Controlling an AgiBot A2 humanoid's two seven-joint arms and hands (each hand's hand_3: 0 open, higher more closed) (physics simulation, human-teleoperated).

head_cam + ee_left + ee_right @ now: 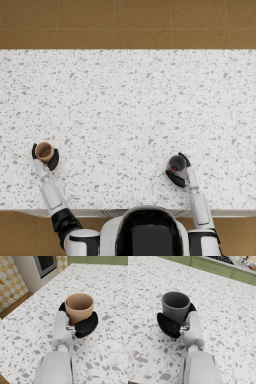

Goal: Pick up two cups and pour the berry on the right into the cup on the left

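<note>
Berry (174, 168) is showing only from the head view; the grey cup (175, 306), right hand (169, 326) clasping it, is hiding it. Left hand (85, 327) is clasping the tan cup (79, 308).

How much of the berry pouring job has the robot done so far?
Done: each robot hand is wrapped around a cup. The left robot hand grips the brown cup, the right robot hand grips the grey cup. In hand: both cups are upright and far apart on the speckled counter. Left: bringing them together and tipping the berry into the brown cup.
</note>
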